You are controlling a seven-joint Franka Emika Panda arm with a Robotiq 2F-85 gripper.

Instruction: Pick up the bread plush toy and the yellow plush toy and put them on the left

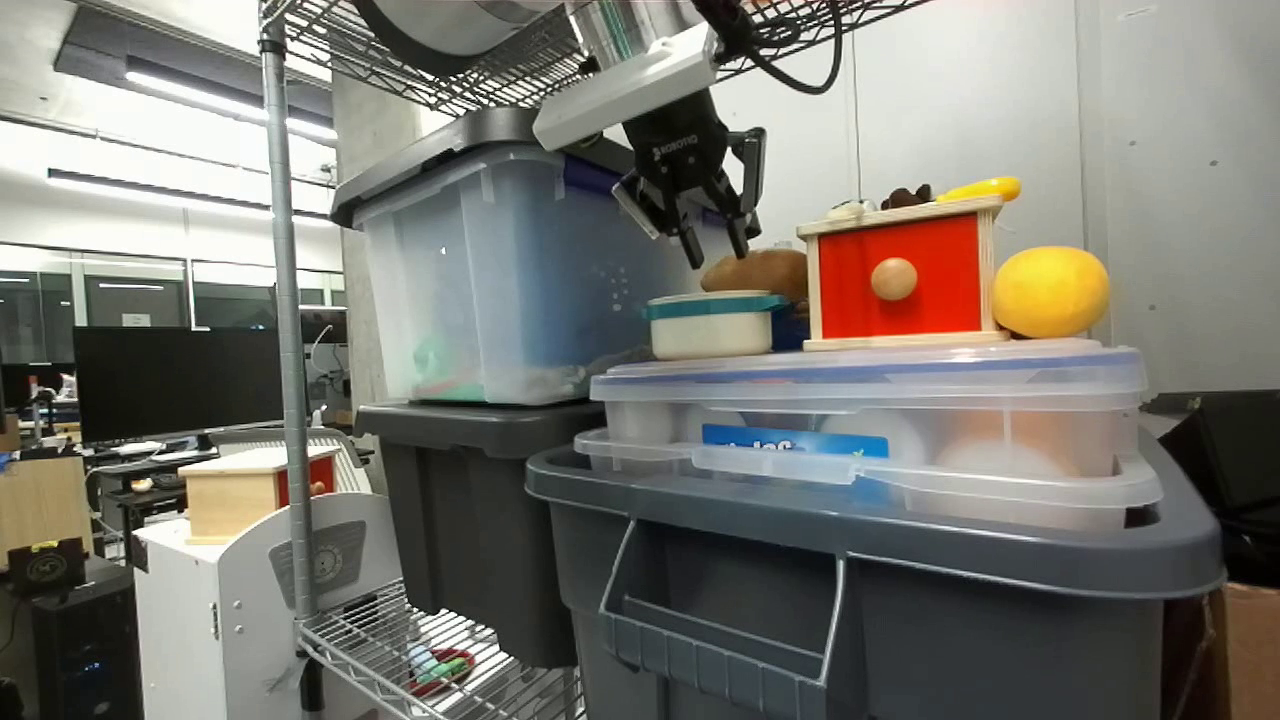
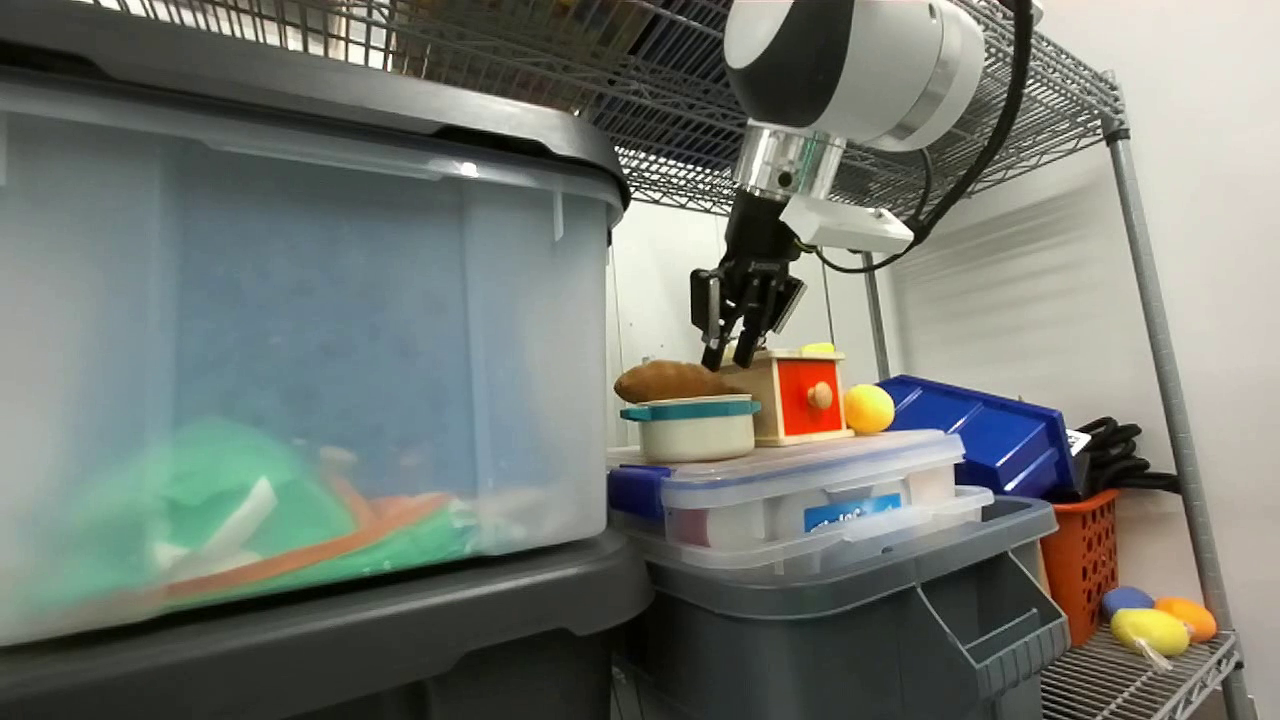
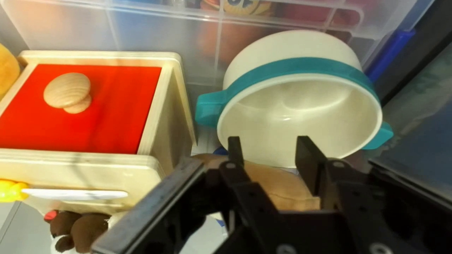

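At left in an exterior view you have a clear tub (image 1: 460,270), then a white pot (image 1: 710,335). Your fingers (image 1: 690,246) hang apart, higher than the pot. The bread plush (image 1: 757,270) lies behind the pot, then comes a red-fronted box (image 1: 900,312); the yellow plush ball (image 1: 1050,292) sits just beside its right side.

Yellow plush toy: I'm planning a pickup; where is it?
In both exterior views, the yellow plush toy sits just right of the red-fronted wooden box.
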